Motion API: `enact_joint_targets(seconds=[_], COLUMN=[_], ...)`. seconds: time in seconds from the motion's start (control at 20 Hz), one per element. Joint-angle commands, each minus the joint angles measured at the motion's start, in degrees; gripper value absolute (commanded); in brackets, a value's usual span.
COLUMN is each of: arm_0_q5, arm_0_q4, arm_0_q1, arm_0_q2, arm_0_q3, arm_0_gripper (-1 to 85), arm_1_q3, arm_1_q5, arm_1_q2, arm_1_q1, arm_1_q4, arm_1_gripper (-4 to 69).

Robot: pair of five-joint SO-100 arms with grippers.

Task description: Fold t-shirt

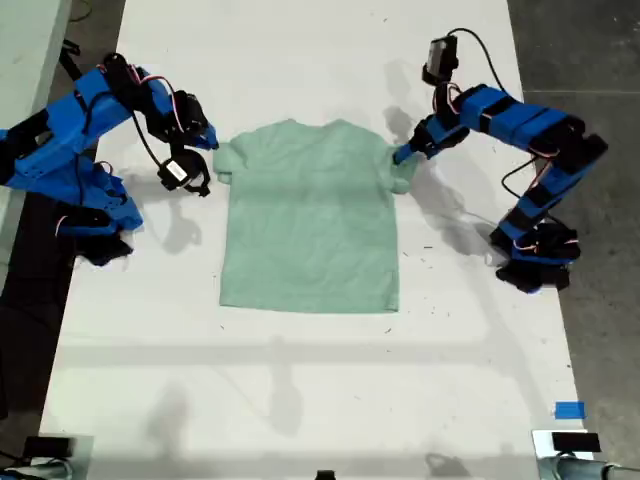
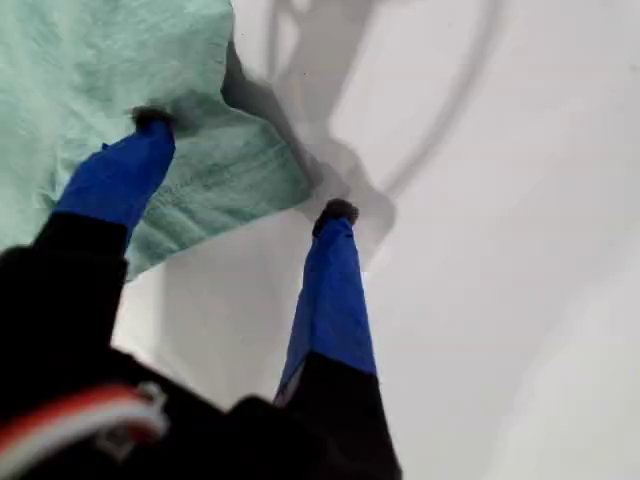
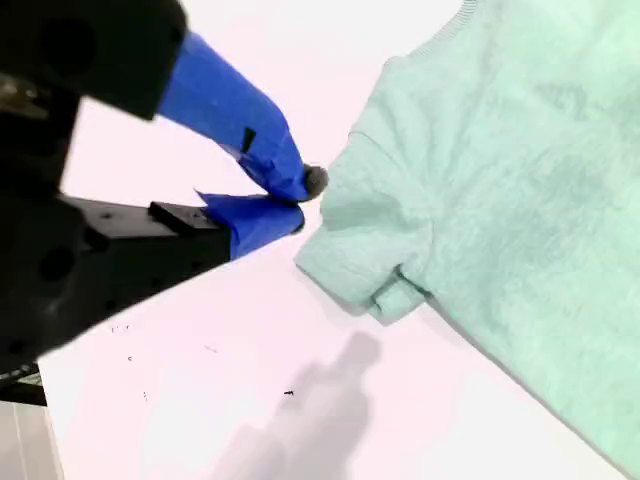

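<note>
Two tools | t-shirt (image 1: 310, 225) flat | far sleeve folded, hem visible

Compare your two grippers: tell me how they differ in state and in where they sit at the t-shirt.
My first gripper is open, one fingertip on the sleeve at the exterior view's right, the other over bare table. My second gripper is shut, empty, just beside the sleeve at the exterior view's left, not gripping it. Both have blue fingers and sit at opposite sleeves of the flat t-shirt.
</note>
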Motion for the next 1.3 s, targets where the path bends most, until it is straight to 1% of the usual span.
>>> enact_joint_targets(seconds=[0.0,0.05,0.1,0.2,0.35,0.5,0.6,0.75,0.85,0.9,1.0,1.15,1.25], arm_0_q5=[0.6,0.7,0.8,0.9,0.9,0.9,0.9,0.9,0.9,0.9,0.9,0.8,0.8], arm_0_q4=[0.0,0.2,0.3,0.4,0.4,0.4,0.4,0.3,0.3,0.2,0.2,0.2,0.3], arm_0_q1=[-0.5,-0.6,-0.8,-0.9,-0.9,-0.9,-0.8,-0.7,-0.7,-0.7,-0.6,-0.6,-0.6], arm_0_q2=[0.3,0.3,0.4,0.4,0.4,0.4,0.7,0.9,0.9,0.9,1.1,1.5,1.8], arm_0_q3=[-3.1,-3.1,-3.0,-2.7,-2.5,-2.4,-1.9,-1.5,-1.5,-1.5,-1.5,-1.1,-0.9], arm_0_gripper=[2.3,2.3,2.3,2.2,2.2,2.2,2.1,2.1,2.1,2.1,2.1,2.1,2.1], arm_1_q3=[-5.8,-8.0,-9.3,-11.4,-14.1,-17.3,-21.1,-33.3,-42.1,-46.2,-53.0,-63.5,-68.3], arm_1_q5=[-0.8,-0.8,-0.7,-0.7,-1.2,-1.3,-0.1,2.5,5.4,7.2,11.2,16.3,18.5], arm_1_q2=[-4.8,-6.7,-7.1,-7.4,-6.4,-3.9,-0.8,0.1,-2.0,-3.9,-8.2,-17.1,-22.4], arm_1_q1=[0.1,0.0,-0.1,-0.3,-0.4,-1.2,-2.6,-6.4,-10.5,-12.4,-16.3,-21.4,-23.4], arm_1_q4=[-2.1,-0.6,0.2,1.9,6.0,12.0,17.1,27.1,31.2,32.6,33.4,33.5,32.2], arm_1_gripper=[26.3,17.2,5.6,0.1,-1.0,-1.0,-1.0,-1.0,-1.0,-1.0,-1.0,-1.0,-1.0])
